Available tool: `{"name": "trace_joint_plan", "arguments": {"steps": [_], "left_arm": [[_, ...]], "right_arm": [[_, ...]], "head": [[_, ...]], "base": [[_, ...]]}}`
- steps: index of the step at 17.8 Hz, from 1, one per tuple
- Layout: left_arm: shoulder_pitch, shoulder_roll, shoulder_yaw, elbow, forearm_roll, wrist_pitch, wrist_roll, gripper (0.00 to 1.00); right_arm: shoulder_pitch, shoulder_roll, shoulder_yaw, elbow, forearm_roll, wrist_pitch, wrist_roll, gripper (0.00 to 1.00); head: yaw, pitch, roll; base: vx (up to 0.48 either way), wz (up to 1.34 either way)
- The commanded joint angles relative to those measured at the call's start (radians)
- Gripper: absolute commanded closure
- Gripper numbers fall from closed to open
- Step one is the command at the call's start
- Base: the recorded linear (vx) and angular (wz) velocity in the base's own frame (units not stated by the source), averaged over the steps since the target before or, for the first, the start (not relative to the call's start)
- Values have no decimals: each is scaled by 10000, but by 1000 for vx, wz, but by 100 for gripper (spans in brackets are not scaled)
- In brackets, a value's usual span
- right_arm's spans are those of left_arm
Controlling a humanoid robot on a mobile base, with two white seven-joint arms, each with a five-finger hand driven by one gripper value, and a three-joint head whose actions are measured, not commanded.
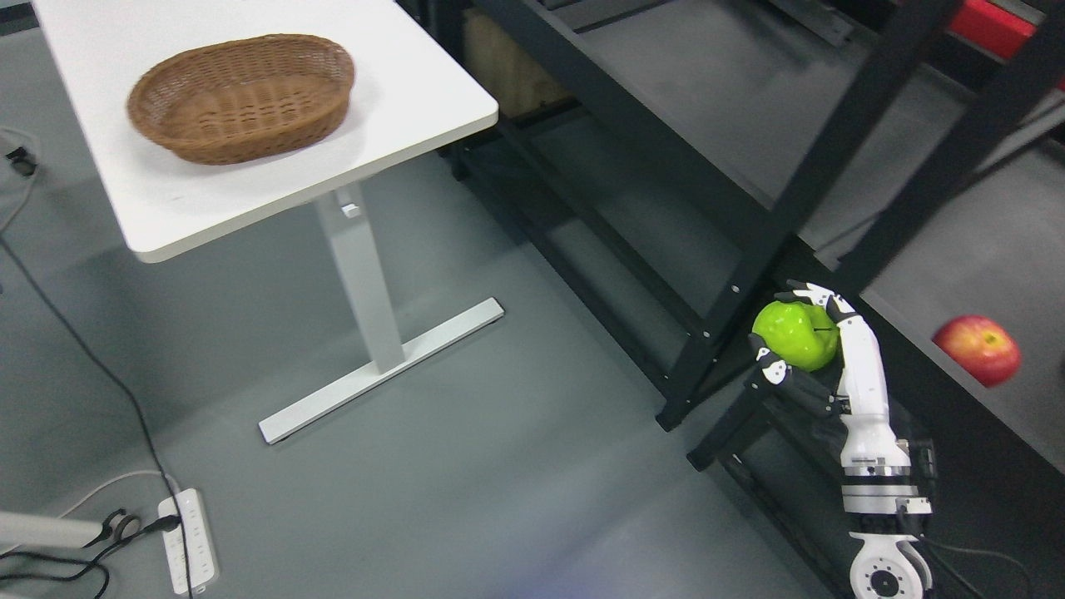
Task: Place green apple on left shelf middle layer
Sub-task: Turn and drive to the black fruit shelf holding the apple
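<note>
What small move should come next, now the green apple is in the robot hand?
Probably carry it up and left, past the black upright, over the grey shelf board. The right robot hand grips the green apple in front of the frame, not above any board; the red apple sits on the right-hand shelf.

Right hand [819, 358]: white shells, black joints; silver wrist ring, round white forearm cap.

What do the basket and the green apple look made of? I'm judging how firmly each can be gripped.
The brown oval woven basket looks like wicker or rattan, matte, with visible weave rows. The bright green apple, held in the right hand, has a glossy, uniformly coloured skin with highlights; possibly plastic, but real fruit can't be ruled out.
</note>
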Motion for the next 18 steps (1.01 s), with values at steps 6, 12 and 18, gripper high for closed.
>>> {"name": "trace_joint_plan", "arguments": {"steps": [6, 12, 18], "left_arm": [[5, 175, 0, 0, 0, -1, 8, 0], [5, 175, 0, 0, 0, -1, 8, 0], [-11, 175, 0, 0, 0, -1, 8, 0]], "right_arm": [[9, -22, 1, 68, 6, 70, 0, 98], [9, -22, -14, 68, 6, 70, 0, 98], [9, -22, -14, 68, 6, 177, -15, 98]], "head": [[0, 0, 0], [0, 0, 0], [0, 0, 0]], "base": [[-102, -800], [-41, -729], [36, -466]]}}
